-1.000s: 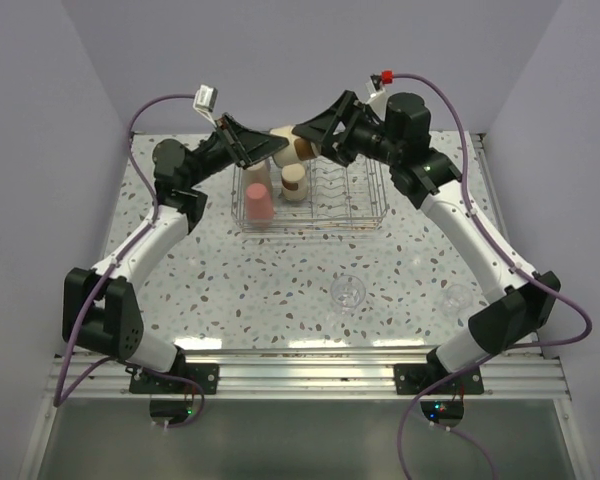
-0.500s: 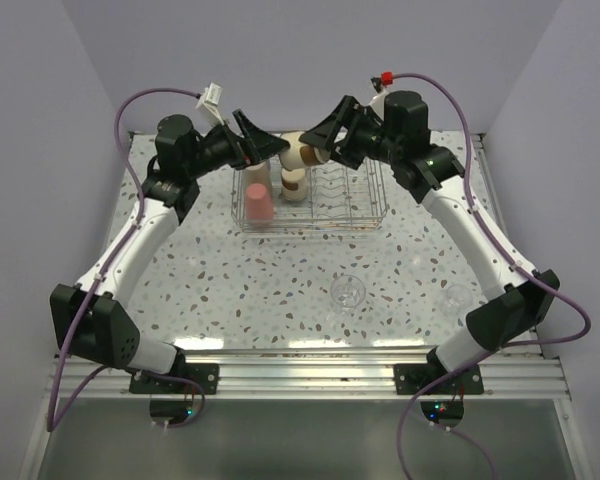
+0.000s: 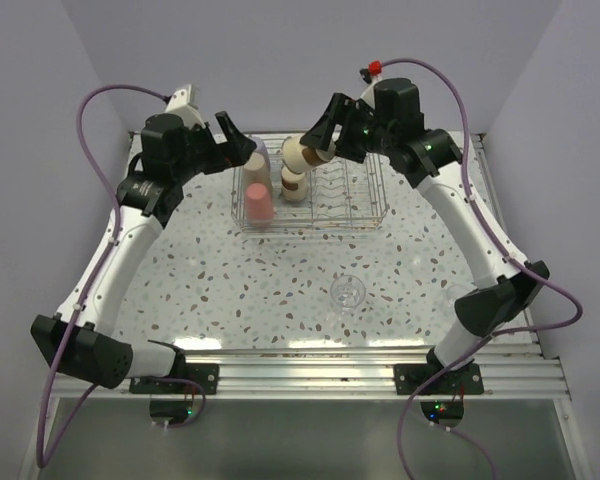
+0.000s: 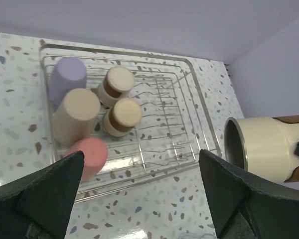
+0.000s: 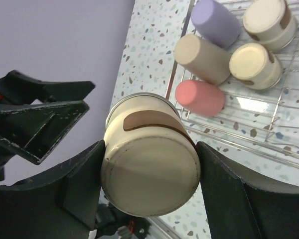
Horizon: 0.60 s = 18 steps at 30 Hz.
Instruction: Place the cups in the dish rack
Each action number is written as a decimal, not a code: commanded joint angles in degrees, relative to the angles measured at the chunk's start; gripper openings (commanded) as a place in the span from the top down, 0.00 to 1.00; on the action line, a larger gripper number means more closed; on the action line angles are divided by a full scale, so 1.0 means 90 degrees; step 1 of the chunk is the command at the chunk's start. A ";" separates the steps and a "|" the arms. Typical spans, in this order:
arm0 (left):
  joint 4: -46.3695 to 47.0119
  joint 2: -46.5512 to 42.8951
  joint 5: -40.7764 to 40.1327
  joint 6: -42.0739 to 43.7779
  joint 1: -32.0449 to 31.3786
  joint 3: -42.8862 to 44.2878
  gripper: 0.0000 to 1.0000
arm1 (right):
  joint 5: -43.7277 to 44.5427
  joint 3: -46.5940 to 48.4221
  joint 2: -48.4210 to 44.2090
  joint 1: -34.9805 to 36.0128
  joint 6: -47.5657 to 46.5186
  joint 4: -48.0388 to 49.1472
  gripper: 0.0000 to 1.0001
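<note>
My right gripper (image 5: 149, 169) is shut on a cream cup with a brown band (image 5: 148, 162), held on its side in the air over the rack's middle. My left gripper (image 4: 142, 194) is open and empty, drawn back to the left of that cup (image 4: 269, 142). The wire dish rack (image 3: 380, 215) holds a lavender cup (image 4: 67, 74), a tan cup (image 4: 77, 112), a red cup (image 4: 89, 154) and two cream-and-brown cups (image 4: 123, 115), all mouth down. A clear cup (image 3: 348, 291) stands on the table nearer me.
The rack sits at the far middle of the speckled table (image 3: 210, 280), close to the back wall. Its right half is bare wire with divider prongs (image 4: 164, 114). Both arms reach over the table's sides toward the rack.
My left gripper opened, let go of the cream cup and pulled back to the left. The right gripper kept the cup and sank slightly.
</note>
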 commanded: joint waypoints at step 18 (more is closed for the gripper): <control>-0.1200 -0.1872 -0.1867 0.1154 0.0041 -0.1344 0.00 | 0.3003 0.3222 0.2735 0.1197 -0.2150 -0.3028 1.00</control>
